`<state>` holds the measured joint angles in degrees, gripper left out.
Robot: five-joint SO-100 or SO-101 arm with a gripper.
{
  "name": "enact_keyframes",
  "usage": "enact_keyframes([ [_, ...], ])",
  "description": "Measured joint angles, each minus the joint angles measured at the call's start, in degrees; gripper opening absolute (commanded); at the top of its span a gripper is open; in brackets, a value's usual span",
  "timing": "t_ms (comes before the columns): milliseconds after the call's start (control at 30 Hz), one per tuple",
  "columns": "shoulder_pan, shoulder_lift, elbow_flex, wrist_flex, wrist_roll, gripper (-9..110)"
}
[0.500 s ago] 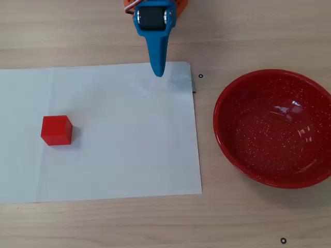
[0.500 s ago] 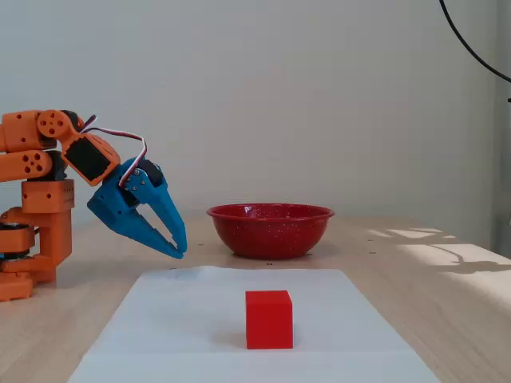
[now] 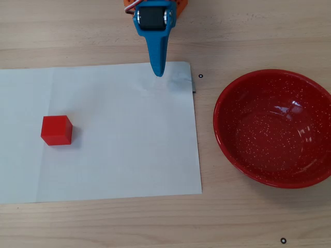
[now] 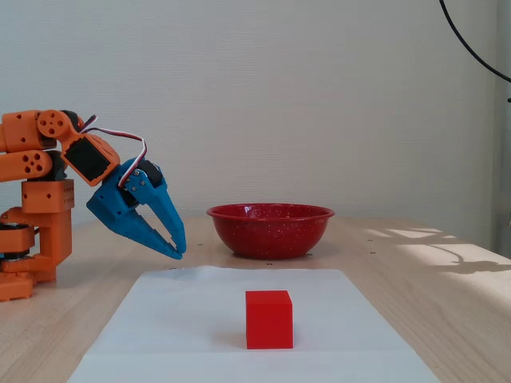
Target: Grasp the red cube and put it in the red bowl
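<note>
Almost nothing has moved since the earlier pictures: the blue gripper point(image 4: 178, 251) sits a tiny bit higher in the fixed view, and the red cube point(image 3: 56, 130) and the red bowl point(image 3: 274, 128) are just where they were. From above, the gripper point(image 3: 159, 72) looks like one thin blue wedge, and its tip hangs over the top edge of the white paper point(image 3: 124, 150). From the side, you can see what the top view hides: two blue fingers point(image 4: 164, 215) slope down toward the paper point(image 4: 192, 319), their tips meet, and they hold nothing. The side view also shows the orange arm point(image 4: 36, 207) standing on the wooden table point(image 4: 447, 303), and it shows that the gripper tip is up in the air, not touching the paper. The overhead view shows the cube on the left part of the paper, well apart from the gripper, and the bowl off the paper to the right, on the bare table point(image 3: 103, 222). The cube point(image 4: 268, 319) sits flat on one face, with its sides nearly lined up with the paper's edges; all its sides look the same length, so it has no long way. The bowl point(image 4: 270, 230) stands upright with its open side up, and it is empty.
</note>
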<state>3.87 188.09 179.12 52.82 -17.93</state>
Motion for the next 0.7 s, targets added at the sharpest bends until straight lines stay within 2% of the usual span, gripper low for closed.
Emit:
enact_keyframes([
  [433, 0.00, -0.09, -3.34, 4.92, 3.34, 0],
  [700, -0.09, -10.20, -10.90, 8.44, 7.47, 0],
])
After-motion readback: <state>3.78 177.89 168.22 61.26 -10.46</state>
